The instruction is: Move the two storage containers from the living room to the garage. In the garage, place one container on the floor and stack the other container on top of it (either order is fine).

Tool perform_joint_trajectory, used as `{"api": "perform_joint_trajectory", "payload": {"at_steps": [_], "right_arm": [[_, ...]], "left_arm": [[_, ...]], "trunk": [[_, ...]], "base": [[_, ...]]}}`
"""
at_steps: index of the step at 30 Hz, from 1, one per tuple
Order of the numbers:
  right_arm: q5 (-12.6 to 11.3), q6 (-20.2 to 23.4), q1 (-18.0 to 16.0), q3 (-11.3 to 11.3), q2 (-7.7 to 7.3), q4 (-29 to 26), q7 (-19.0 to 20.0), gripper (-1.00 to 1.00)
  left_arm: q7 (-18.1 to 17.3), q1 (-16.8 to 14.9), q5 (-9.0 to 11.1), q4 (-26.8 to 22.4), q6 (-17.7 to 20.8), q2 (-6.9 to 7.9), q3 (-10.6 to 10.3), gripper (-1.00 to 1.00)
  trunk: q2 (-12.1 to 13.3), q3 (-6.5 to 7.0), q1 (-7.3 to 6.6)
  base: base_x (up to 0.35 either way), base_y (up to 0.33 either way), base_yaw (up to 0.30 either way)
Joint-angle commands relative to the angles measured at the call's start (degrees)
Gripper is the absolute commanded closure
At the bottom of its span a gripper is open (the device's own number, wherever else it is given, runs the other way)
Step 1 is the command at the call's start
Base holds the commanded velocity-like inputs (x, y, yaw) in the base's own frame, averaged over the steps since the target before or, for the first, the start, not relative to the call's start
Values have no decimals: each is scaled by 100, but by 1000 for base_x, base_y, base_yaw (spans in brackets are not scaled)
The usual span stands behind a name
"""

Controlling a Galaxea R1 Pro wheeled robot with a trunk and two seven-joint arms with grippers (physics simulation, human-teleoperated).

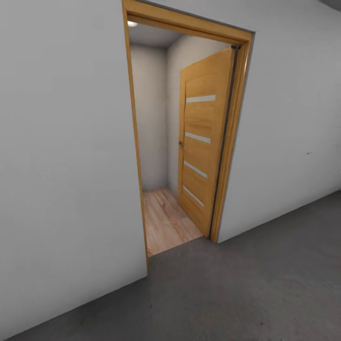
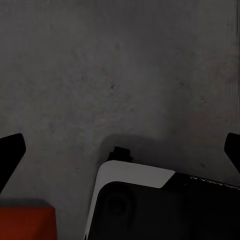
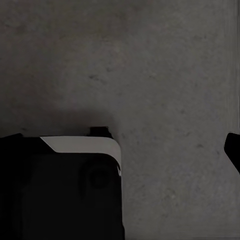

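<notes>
Dark grey speckled concrete-like floor [image 1: 265, 293] of garage, facing open pale-striped wooden door [image 1: 203, 142]; light wood plank flooring [image 1: 166, 218] beyond.
L wrist view: left gripper [image 2: 120, 150] fingers spread wide, holding nothing; orange-red plastic corner [image 2: 27, 222], prob. one storage container, lies below on floor. Right gripper: both fingertips [image 3: 233, 150] seen, spread wide. Bin likely light, stiff, smooth-walled; grip at opposite rims.

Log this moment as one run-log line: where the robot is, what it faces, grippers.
location: dark grey floor | facing: open wooden door, wood plank floor beyond | left gripper: open, empty | orange-red container corner in left wrist view
</notes>
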Motion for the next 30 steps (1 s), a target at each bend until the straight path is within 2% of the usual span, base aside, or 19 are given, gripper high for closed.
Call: {"api": "perform_joint_trajectory", "payload": {"at_steps": [1,22,30], "right_arm": [[-53,-29,-6,46,3,16,-1,-100],[-53,-29,-7,46,0,16,4,-100],[-53,-29,-6,46,-1,16,4,-100]], "left_arm": [[16,-3,40,-3,0,-1,-16,-100],[16,-3,52,-3,-9,-19,-2,-100],[12,-3,90,1,20,-82,8,-100]], "trunk": [[-11,-12,3],[-11,-12,3],[-11,-12,3]], "base": [[0,0,-247],[0,0,-283],[0,0,-288]]}}
